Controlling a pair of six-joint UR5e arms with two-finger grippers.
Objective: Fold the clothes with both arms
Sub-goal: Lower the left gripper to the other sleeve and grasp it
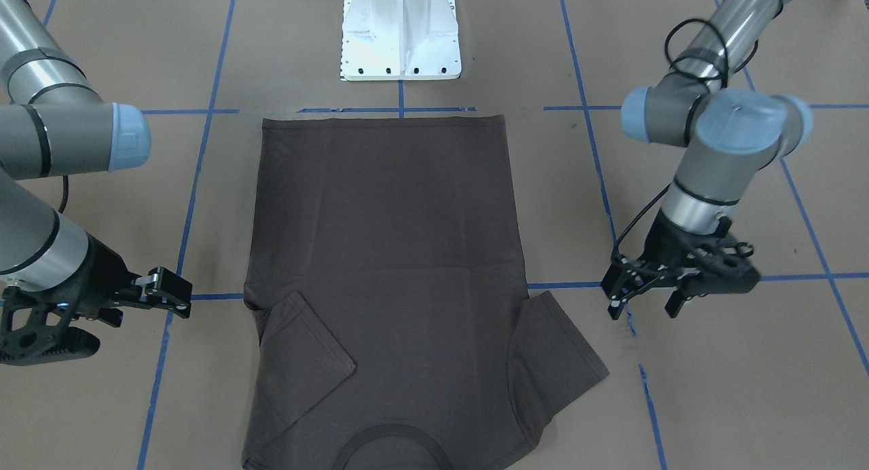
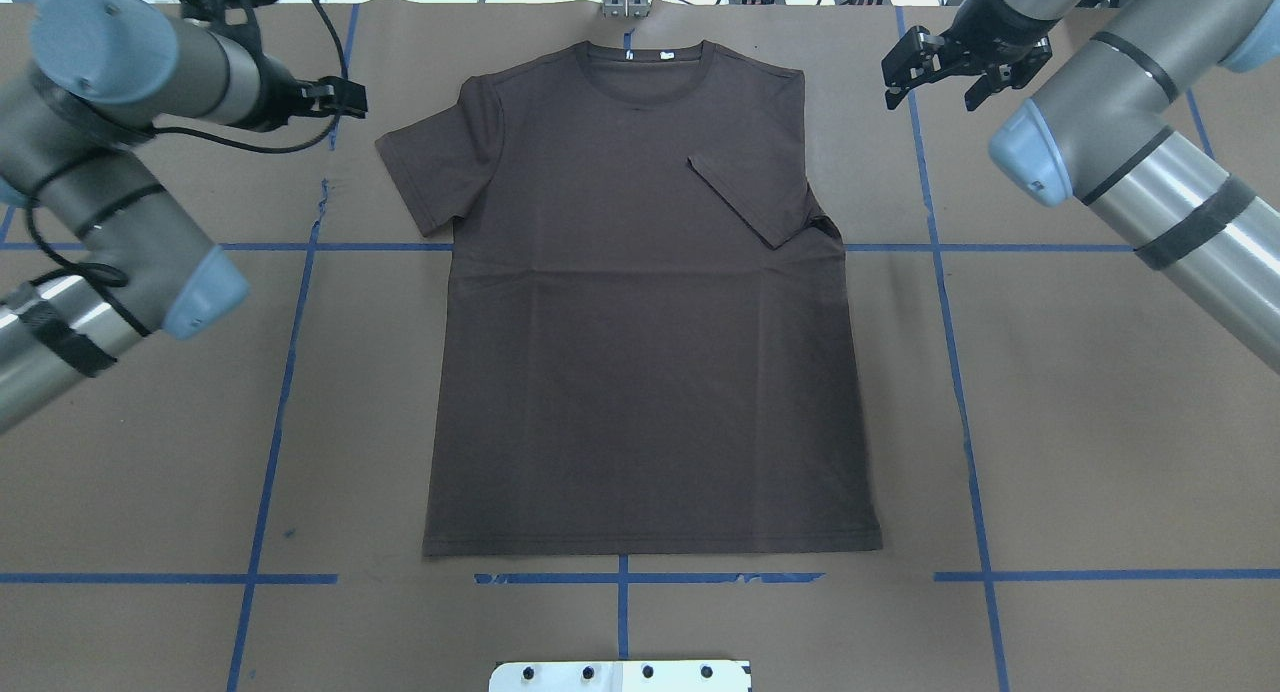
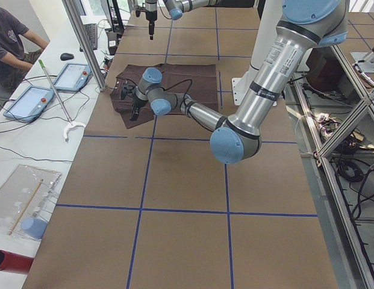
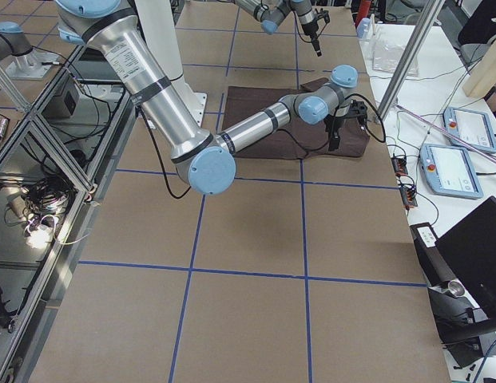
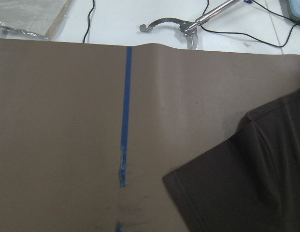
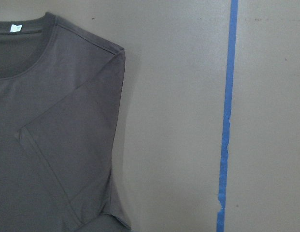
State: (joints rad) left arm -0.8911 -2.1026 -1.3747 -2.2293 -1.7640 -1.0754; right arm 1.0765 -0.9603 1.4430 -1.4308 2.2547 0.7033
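Observation:
The dark grey-brown T-shirt [image 2: 640, 322] lies flat on the brown table, collar [image 2: 645, 67] at the far edge from the robot. Its right sleeve [image 2: 755, 197] is folded in over the body; its left sleeve [image 2: 430, 172] is spread out flat. My left gripper [image 1: 643, 307] hovers open just outside the spread sleeve [image 1: 563, 358], holding nothing. My right gripper [image 2: 930, 97] is open and empty beside the shirt's right shoulder. The left wrist view shows the sleeve hem [image 5: 236, 193]; the right wrist view shows the folded sleeve [image 6: 63, 145] and collar.
The white pedestal [image 1: 400, 35] stands at the shirt's hem end. Blue tape lines [image 2: 950, 372] grid the table. Beyond the far edge are a person [image 3: 9, 42], control tablets [image 3: 30, 99] and a reaching tool [image 5: 188, 26].

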